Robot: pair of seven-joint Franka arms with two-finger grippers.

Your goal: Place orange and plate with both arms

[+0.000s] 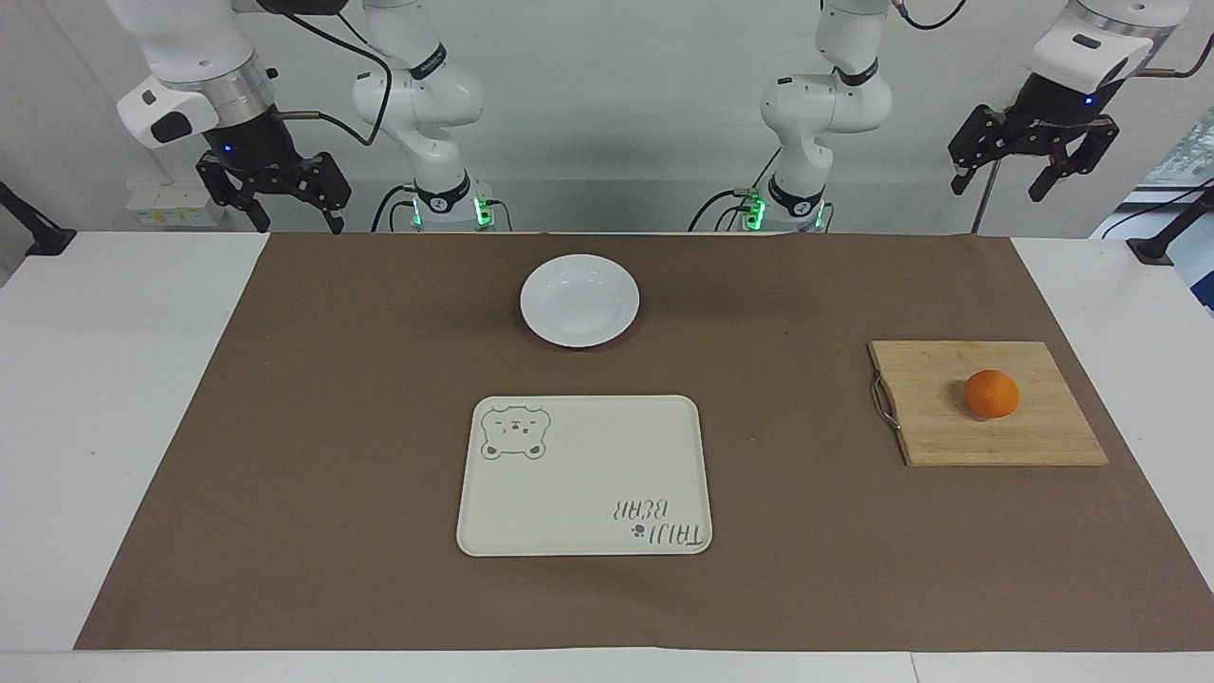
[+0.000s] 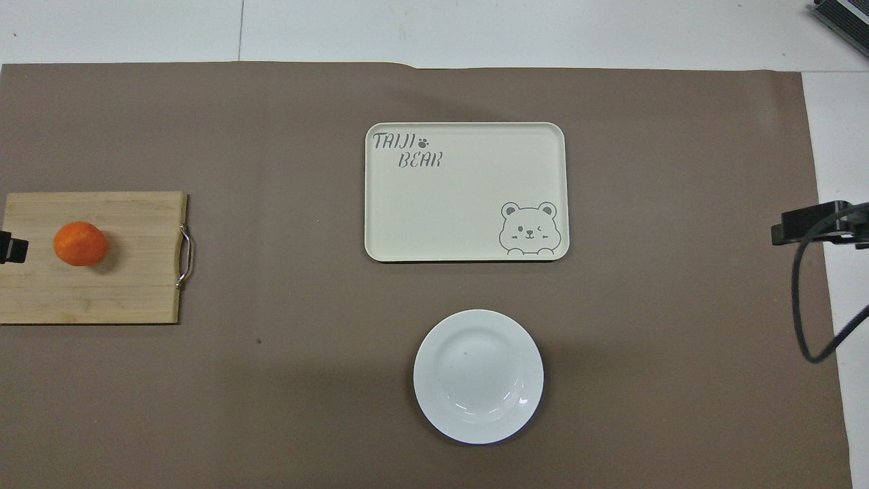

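Flanking the mat [image 1: 285, 427], both claws gape, raised.

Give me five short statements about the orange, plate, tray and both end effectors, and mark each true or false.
1. The orange lies on the wooden cutting board. True.
2. The plate sits on the bear tray. False: it sits on the brown mat, nearer the robots than the tray.
3. The left end effector holds the orange. False: it hangs open and empty in the air.
4. The right end effector is open. True.
5. The tray is empty. True.
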